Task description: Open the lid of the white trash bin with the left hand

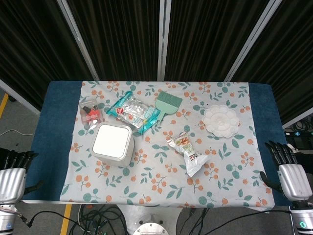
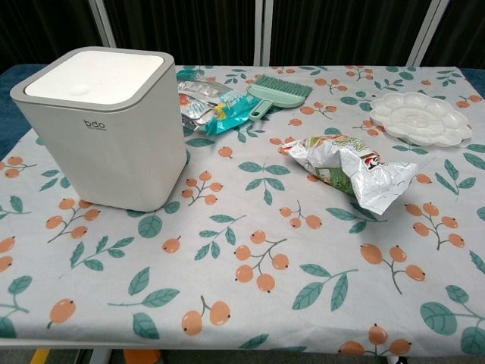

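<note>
From the head view, the white trash bin point(image 1: 112, 143) stood on the flowered tablecloth point(image 1: 161, 181) at about nine o'clock from the middle of the table, with its lid point(image 1: 112, 140) lying flat and closed. The left hand point(image 1: 13, 169) waited off the table at the eight o'clock corner, its dark fingers stretched forward and a little apart, holding nothing. The right hand point(image 1: 288, 171) was at the four o'clock corner, also beside the table edge, fingers spread and holding nothing. At twelve o'clock from the bin lay a teal snack packet point(image 1: 134, 112), a small green brush point(image 1: 167, 103) and a clear bag with red things point(image 1: 91, 113). A silver snack bag point(image 1: 189, 152) lay at three o'clock from the bin, and a white palette dish point(image 1: 221, 120) at two o'clock. From the chest view, the bin point(image 2: 106, 133) was at ten o'clock, upright, lid point(image 2: 98, 76) shut; the silver bag point(image 2: 352, 168) lay at two o'clock, the dish point(image 2: 419, 117) farther behind it. No hand appeared there.
</note>
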Action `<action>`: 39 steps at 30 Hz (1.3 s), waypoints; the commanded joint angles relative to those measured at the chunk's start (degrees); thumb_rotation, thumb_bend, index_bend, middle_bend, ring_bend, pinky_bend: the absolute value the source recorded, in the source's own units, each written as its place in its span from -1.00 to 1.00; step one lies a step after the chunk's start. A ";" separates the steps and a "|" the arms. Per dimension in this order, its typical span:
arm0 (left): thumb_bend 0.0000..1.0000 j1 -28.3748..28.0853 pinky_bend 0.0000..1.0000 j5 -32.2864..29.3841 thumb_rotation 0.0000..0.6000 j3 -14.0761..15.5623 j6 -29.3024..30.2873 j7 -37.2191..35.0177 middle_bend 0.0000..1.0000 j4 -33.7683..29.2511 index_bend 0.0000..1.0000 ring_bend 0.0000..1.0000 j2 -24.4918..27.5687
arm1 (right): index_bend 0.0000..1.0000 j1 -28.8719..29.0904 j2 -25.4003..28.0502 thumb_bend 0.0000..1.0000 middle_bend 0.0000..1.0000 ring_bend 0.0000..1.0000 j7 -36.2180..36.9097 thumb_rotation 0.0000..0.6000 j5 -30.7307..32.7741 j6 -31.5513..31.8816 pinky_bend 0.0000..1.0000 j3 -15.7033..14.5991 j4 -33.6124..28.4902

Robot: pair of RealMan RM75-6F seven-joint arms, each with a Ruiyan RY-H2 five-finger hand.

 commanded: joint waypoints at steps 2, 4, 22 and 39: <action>-1.00 -0.11 -0.99 0.13 1.00 -0.05 -0.04 -0.11 -0.64 -0.03 -0.56 -0.71 0.09 | -1.00 0.23 -0.04 -0.48 -0.93 -1.00 0.03 1.00 0.07 -0.42 -1.00 0.10 -0.10; -1.00 -0.23 -0.99 0.54 1.00 0.02 -0.09 -0.73 -0.64 -0.14 -0.56 -0.71 0.31 | -1.00 0.21 0.06 -0.48 -0.93 -1.00 0.04 1.00 0.08 -0.45 -1.00 0.08 -0.15; -1.00 -16.71 -0.99 21.81 1.00 0.37 -10.53 -16.16 -0.64 -2.73 -0.56 -0.71 5.78 | -1.00 0.52 5.91 -0.49 -0.95 -1.00 -5.49 1.00 -0.22 1.15 -1.00 2.11 -7.01; -1.00 -28.14 -0.99 16.42 1.00 0.58 -26.37 -18.94 -0.64 0.56 -0.56 -0.71 0.08 | -1.00 1.29 4.91 -0.49 -0.97 -1.00 -4.36 1.00 0.89 -0.82 -1.00 2.14 -5.61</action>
